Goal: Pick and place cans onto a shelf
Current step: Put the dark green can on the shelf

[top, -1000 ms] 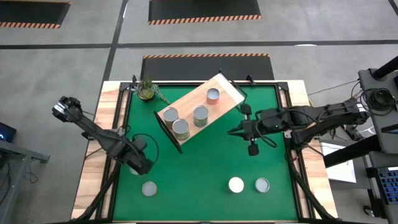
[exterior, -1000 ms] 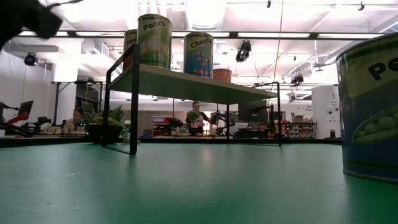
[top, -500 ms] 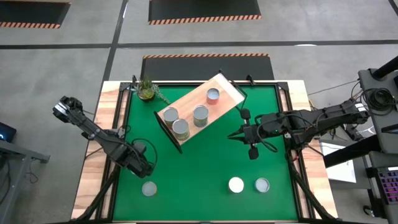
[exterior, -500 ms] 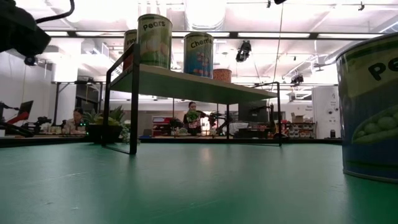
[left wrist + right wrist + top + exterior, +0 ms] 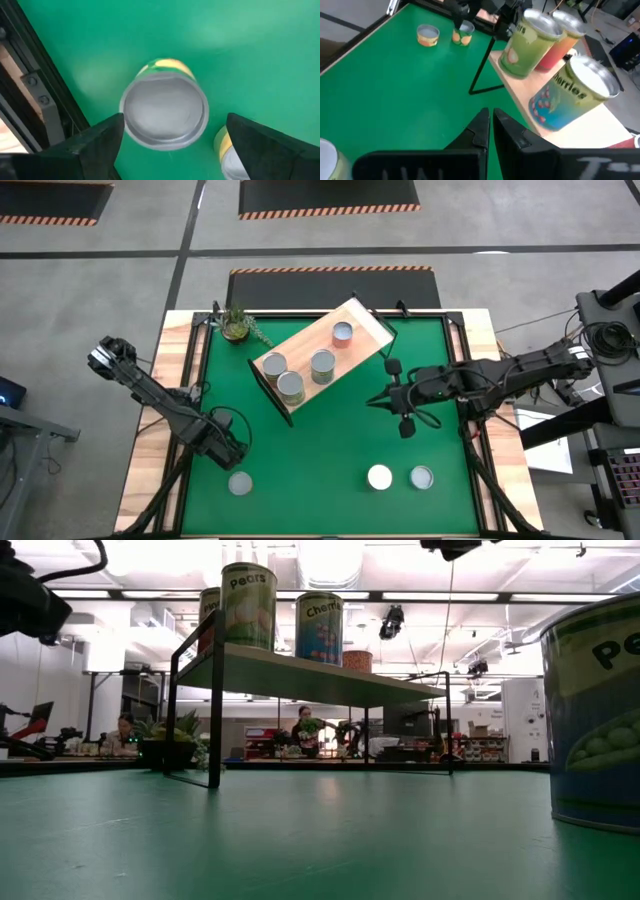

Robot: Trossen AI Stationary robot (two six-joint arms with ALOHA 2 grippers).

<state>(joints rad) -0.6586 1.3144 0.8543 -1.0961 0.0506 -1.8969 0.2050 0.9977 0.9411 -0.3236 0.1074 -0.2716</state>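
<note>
While your left gripper (image 5: 228, 452) hangs over the green mat (image 5: 320, 440) with its fingers (image 5: 95, 142) spread wide apart, the can (image 5: 165, 111) you want stands directly below it, framed between the two dark fingers in the left wrist view. That is the relation to work from: the can sits upright, its long axis vertical, its shiny round top facing the wrist camera, so a descent along that axis looks likely to put one finger on each side. In the high view this can (image 5: 239, 483) lies well away from the shelf (image 5: 320, 360), toward the mat's near left corner, and the gripper sits right over it, hiding it, so you should need no shift away from the shelf before dropping. A second can's edge shows close beside one finger; watch for a clip there.

Your right gripper (image 5: 383, 400), fingers pressed together and holding nothing, waits just off the shelf's right end. Two more cans (image 5: 400, 477) stand nearer that arm, and four already sit on the shelf board.
</note>
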